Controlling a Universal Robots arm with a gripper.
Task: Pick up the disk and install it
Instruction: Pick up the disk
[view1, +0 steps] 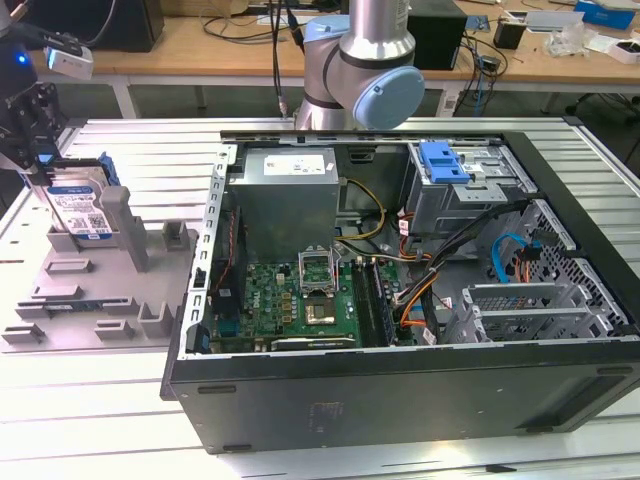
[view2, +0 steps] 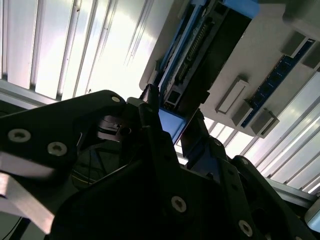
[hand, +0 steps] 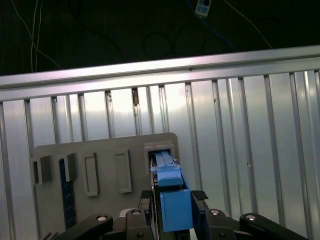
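Observation:
The disk (view1: 82, 208), silver with a white-and-blue label and a blue frame, stands on edge in a slot of the grey holder tray (view1: 90, 295) at the exterior view's left. My gripper (view1: 44, 165) comes down on its upper edge. In the first wrist view the disk's blue frame (hand: 174, 202) sits between the two fingers (hand: 199, 195), which press against its sides, so my gripper (hand: 172, 195) is shut on it. The second wrist view shows the disk (view2: 200, 45) running from my gripper (view2: 175, 120) into the tray. Its lower end stays in the slot.
An open computer case (view1: 400, 300) lies to the exterior view's right of the tray, holding a motherboard (view1: 300, 300), a power supply (view1: 285, 185) and a metal drive cage with a blue latch plate (view1: 445, 160). Grey posts (view1: 125, 225) rise from the tray beside the disk. The arm's base (view1: 355, 70) stands behind the case.

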